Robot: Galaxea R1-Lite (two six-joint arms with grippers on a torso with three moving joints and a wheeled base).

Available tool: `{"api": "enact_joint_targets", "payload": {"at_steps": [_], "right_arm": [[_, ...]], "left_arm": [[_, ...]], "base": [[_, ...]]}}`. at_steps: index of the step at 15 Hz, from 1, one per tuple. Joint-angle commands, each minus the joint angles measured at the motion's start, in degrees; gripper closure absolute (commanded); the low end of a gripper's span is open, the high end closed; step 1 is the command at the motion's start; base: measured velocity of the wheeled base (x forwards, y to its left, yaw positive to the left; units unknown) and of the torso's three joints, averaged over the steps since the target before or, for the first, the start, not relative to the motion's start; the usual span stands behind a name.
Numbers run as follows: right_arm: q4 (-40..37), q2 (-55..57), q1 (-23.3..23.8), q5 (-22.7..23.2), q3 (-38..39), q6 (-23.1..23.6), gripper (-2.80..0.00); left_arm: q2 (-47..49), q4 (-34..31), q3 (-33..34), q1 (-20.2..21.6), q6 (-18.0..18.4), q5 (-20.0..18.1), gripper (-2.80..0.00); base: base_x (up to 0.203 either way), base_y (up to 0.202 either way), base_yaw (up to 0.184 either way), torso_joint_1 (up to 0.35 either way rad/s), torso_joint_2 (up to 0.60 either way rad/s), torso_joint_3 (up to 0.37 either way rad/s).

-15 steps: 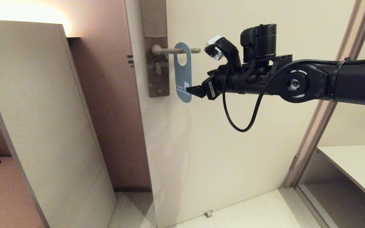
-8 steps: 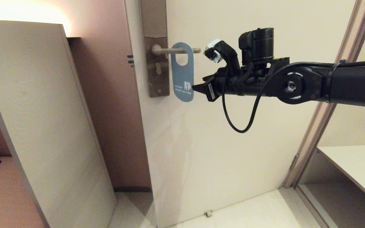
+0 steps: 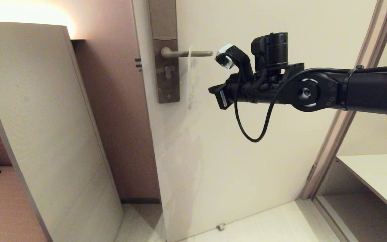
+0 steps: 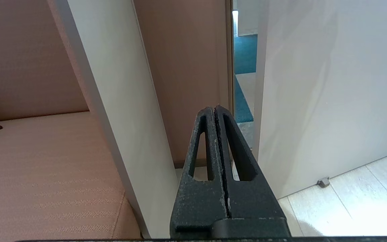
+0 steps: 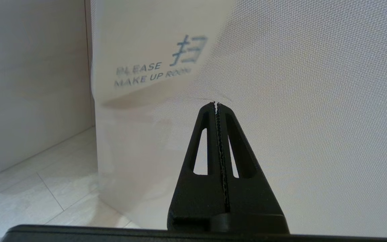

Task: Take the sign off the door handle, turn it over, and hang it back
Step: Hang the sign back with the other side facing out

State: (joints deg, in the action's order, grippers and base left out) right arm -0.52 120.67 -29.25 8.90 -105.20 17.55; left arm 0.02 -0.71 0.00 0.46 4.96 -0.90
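We count one sign (image 3: 190, 77), and it hangs on the one door handle (image 3: 193, 53), about the middle of the lever. In the head view the sign is turned edge-on to us, so it shows only as a thin pale strip hanging down in front of the door (image 3: 230, 168). In the right wrist view its white side (image 5: 153, 72) is towards the camera, with the words "PLEASE MAKE UP ROOM" in blue. The handle comes out of one tall backplate (image 3: 167, 84), which also carries one small thumb-turn knob (image 3: 168, 70) below the lever. There are two grippers. The right gripper (image 3: 211, 90) reaches level from the right, just beside the lower half of the sign, and its two fingers (image 5: 210, 141) are pressed together; in the head view a strip of door shows between the tips and the sign, so we see nothing grasped. The left gripper (image 4: 214, 109) is parked low, fingers also clenched and empty, pointing to the gap between one leaning pale panel (image 3: 45, 117) and the door. One small door stop (image 3: 220, 227) sits on the floor.
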Motion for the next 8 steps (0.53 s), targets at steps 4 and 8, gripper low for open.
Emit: {"api": "enact_joint_targets", "payload": {"at_steps": [4, 8], "right_arm": [[0.24, 0.09, -0.20, -0.02, -0.44, -0.06, 0.00], [8.46, 2.66, -1.42, -0.34, -0.53, -0.01, 0.00]], "left_arm": [[0.00, 0.00, 0.00, -0.02, 0.05, 0.01, 0.00], [-0.02, 0.00, 0.00, -0.01, 0.05, 0.00, 0.00]], "base": [[0.000, 0.000, 0.000, 0.000, 0.00, 0.000], [0.000, 0.000, 0.000, 0.000, 0.00, 0.000]]}}
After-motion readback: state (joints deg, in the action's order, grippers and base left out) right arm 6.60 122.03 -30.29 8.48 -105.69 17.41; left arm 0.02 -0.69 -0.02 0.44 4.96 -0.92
